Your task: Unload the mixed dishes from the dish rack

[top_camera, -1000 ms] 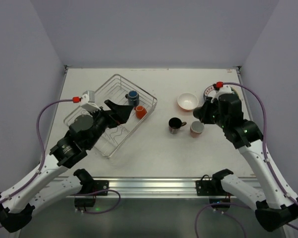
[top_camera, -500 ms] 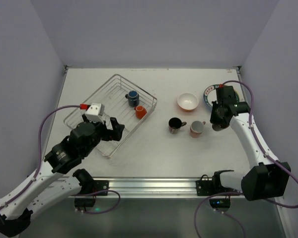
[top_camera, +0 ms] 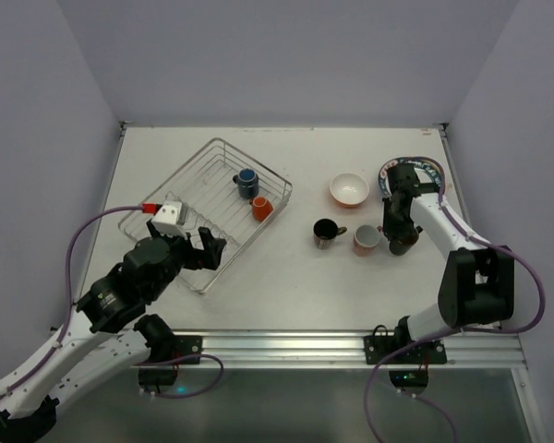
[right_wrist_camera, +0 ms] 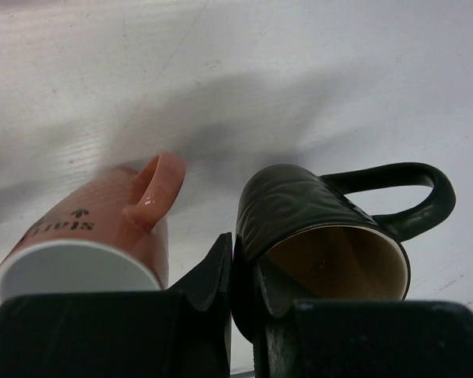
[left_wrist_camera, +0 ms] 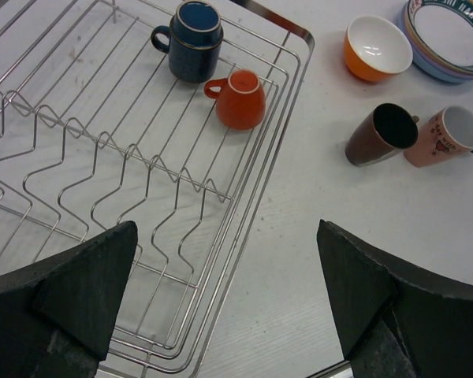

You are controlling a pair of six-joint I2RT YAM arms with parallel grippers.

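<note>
Rack (top_camera: pixel 203 208) sat on the left half of the table (top_camera: pixel 286 286), at an angle to the table edges. Two mugs remained in its far right corner: a blue mug (left_wrist_camera: pixel 195 41) and, just near of it, an orange mug (left_wrist_camera: pixel 240 98). The wavy dividers (left_wrist_camera: pixel 102 165) held nothing.

The left gripper (top_camera: pixel 208 247) hung over the near right corner of the rack with jaws spread wide and nothing between them.

Right of the rack, an orange bowl (top_camera: pixel 349 189) with a white inside stood on the table. A stack of plates (left_wrist_camera: pixel 449 39) stood to its right, the pattern-rimmed white plate on top. Lettering ran around that rim but was too small to read.

Near of the bowl stood a brown mug (top_camera: pixel 325 233) and, to its right, a pink mug (right_wrist_camera: pixel 87 236). The pink mug carried dark lettering that could not be read.

The right gripper (right_wrist_camera: pixel 235 268) was clamped narrowly on the rim of a black mug (right_wrist_camera: pixel 299 205), just right of the pink mug and close beside it.
</note>
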